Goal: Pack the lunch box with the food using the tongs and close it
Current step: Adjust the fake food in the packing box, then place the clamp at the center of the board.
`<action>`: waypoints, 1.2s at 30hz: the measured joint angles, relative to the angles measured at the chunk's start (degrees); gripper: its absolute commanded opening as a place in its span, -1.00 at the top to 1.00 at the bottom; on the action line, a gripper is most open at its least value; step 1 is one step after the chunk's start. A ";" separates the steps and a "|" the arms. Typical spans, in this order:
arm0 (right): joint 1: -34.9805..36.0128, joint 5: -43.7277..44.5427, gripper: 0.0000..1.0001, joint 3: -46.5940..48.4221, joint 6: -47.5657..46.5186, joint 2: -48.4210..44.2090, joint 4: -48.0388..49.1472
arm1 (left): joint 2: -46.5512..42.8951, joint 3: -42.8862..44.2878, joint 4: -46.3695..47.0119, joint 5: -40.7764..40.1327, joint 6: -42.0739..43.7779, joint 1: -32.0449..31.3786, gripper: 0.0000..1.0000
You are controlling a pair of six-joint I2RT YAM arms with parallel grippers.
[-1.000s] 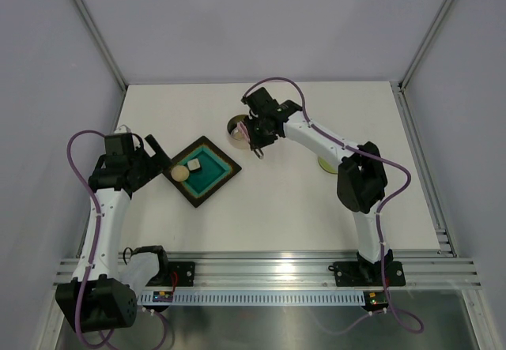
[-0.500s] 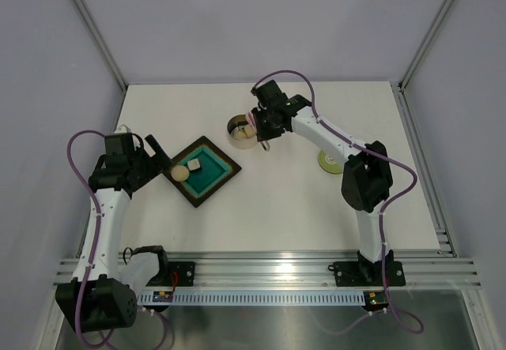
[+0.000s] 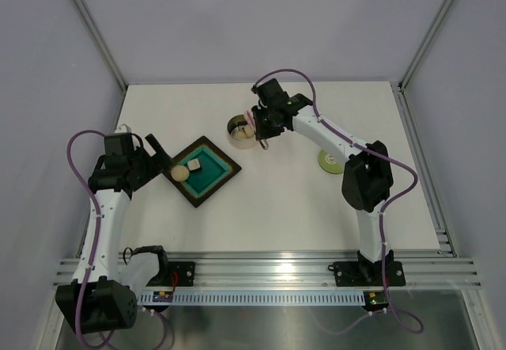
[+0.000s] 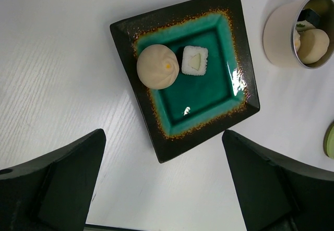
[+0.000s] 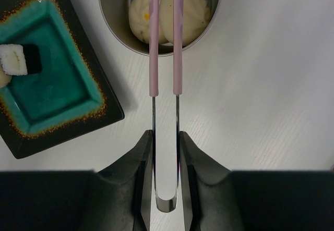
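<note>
My right gripper [image 5: 166, 138] is shut on the metal bend of the pale pink tongs [image 5: 153, 43]. The tongs' two arms reach out over the open steel lunch box [image 5: 116, 28], and their tips run past the top edge of the right wrist view. Two beige dough balls [image 5: 188, 13] lie inside the lunch box [image 3: 238, 131]. A third dough ball [image 4: 157, 67] and a pale cube [image 4: 194, 60] sit on the dark tray [image 4: 156, 137] with the teal inside. My left gripper [image 4: 163, 143] hovers open over the tray's left corner. The light-green lid [image 3: 330, 161] lies flat to the right.
The tray [image 3: 203, 169] sits left of the lunch box, a short gap between them. My right arm [image 3: 332, 138] stretches across the table's middle right, passing next to the lid. Grey walls close in the white table [image 3: 277, 208] on three sides.
My right gripper with the tongs has shifted a little right and back by the lunch box, and is still moving. The left arm has not moved.
</note>
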 measured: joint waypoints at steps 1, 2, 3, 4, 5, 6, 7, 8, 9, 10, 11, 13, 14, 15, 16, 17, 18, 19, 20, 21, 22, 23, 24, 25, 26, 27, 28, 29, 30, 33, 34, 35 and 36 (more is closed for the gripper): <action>0.00 -0.17 1.00 0.00 0.04 0.00 0.02 | -0.20 0.00 0.11 0.13 0.00 0.00 -0.98; 0.00 -0.17 1.00 -0.11 0.24 0.00 0.17 | -0.52 0.00 0.22 0.35 0.02 0.00 -0.98; 0.00 -0.04 1.00 -0.48 0.52 -0.11 0.59 | -1.09 0.00 0.39 0.55 0.02 0.00 -0.98; 0.00 0.24 1.00 -1.03 0.87 -0.28 0.87 | -1.42 0.00 0.42 0.61 0.04 0.00 -0.98; 0.00 1.29 1.00 -2.78 1.49 -1.11 2.08 | -1.75 0.00 0.48 0.61 0.04 0.00 -0.98; 0.00 2.38 1.00 -5.05 2.01 -2.32 2.97 | -1.86 0.00 0.48 0.63 0.04 0.00 -0.98; -0.04 3.52 1.00 -7.67 2.47 -3.89 3.87 | -1.88 0.00 0.52 0.61 0.04 0.00 -0.98; -0.17 4.31 1.00 -10.54 2.86 -5.70 4.72 | -1.81 0.00 0.55 0.63 0.04 0.00 -0.98; -0.33 4.96 1.00 -12.90 3.15 -7.43 4.96 | -1.81 0.00 0.57 0.72 0.04 0.00 -0.98; -0.66 5.46 1.00 -14.67 3.39 -8.96 4.92 | -1.84 0.00 0.66 0.83 0.02 0.00 -0.98; -1.11 6.21 1.00 -15.98 3.63 -10.23 5.03 | -1.84 0.00 0.79 0.92 0.02 0.00 -0.98; -2.58 7.02 1.00 -18.18 3.93 -12.48 6.21 | -1.84 -0.02 1.18 1.03 0.02 0.00 -0.98; -3.72 7.37 1.00 -19.37 4.13 -13.55 6.93 | -1.86 -0.02 1.33 1.05 0.02 0.00 -0.98; -4.98 7.54 1.00 -20.41 4.31 -14.43 7.48 | -1.88 -0.04 1.44 1.05 0.02 0.00 -0.98; -6.10 7.63 1.00 -21.16 4.46 -14.95 7.93 | -1.95 -0.04 1.53 1.07 0.02 0.00 -0.98; -7.50 7.63 1.00 -21.79 4.63 -15.34 8.22 | -1.95 -0.04 1.55 1.20 0.02 0.00 -0.98; -8.83 7.69 1.00 -21.92 4.72 -15.41 8.13 | -1.95 -0.04 1.55 1.40 0.02 0.00 -0.98; -10.05 7.78 1.00 -21.79 4.72 -15.10 7.93 | -1.86 -0.04 1.55 1.62 0.02 0.00 -0.98; -10.86 8.20 1.00 -21.11 4.70 -14.58 7.23 | -1.68 -0.04 1.60 2.03 0.00 0.00 -0.98; -11.61 8.98 1.00 -19.96 4.61 -13.57 6.73 | -1.51 -0.04 1.60 2.29 0.00 0.00 -0.98; -12.09 9.60 1.00 -18.58 4.44 -12.24 6.25 | -1.29 -0.04 1.62 2.49 0.00 0.00 -0.98; -12.28 10.27 1.00 -17.03 4.20 -10.64 5.84 | -1.14 -0.04 1.60 2.49 0.00 0.00 -0.98; -12.37 10.84 1.00 -15.54 4.00 -9.01 5.79 | -1.03 -0.04 1.62 2.56 0.00 0.00 -0.98; -12.48 11.06 1.00 -14.12 3.82 -7.26 5.62 | -1.01 -0.04 1.62 2.73 0.04 0.00 -0.98; -12.52 11.26 1.00 -12.59 3.76 -5.46 5.33 | -1.01 -0.04 1.62 2.97 0.11 0.00 -0.98; -12.63 11.47 1.00 -11.04 3.72 -3.52 5.07 | -1.01 -0.04 1.64 3.23 0.22 0.00 -0.98; -12.85 11.61 0.99 -9.44 3.69 -1.51 4.76 | -1.01 -0.04 1.62 3.48 0.31 0.00 -0.98; -13.11 11.74 0.96 -8.17 3.67 0.33 4.79 | -1.01 -0.04 1.60 3.61 0.44 0.00 -0.98; -13.44 11.89 0.91 -7.32 3.65 2.01 4.76 | -0.98 -0.04 1.57 3.76 0.63 0.00 -0.98; -14.34 12.04 0.76 -5.25 3.61 6.36 4.33 | -0.33 0.04 1.44 4.92 1.40 0.00 -0.98; -14.51 12.04 0.70 -4.33 3.56 7.50 3.78 | 0.44 0.13 1.31 5.53 1.64 0.00 -0.98; -14.71 12.04 0.42 -3.21 3.39 8.92 3.50 | 1.40 0.24 1.20 6.16 1.88 0.00 -0.98; -14.82 12.04 0.20 -2.01 3.26 10.16 3.17 | 2.36 0.24 1.20 6.71 2.03 0.00 -0.98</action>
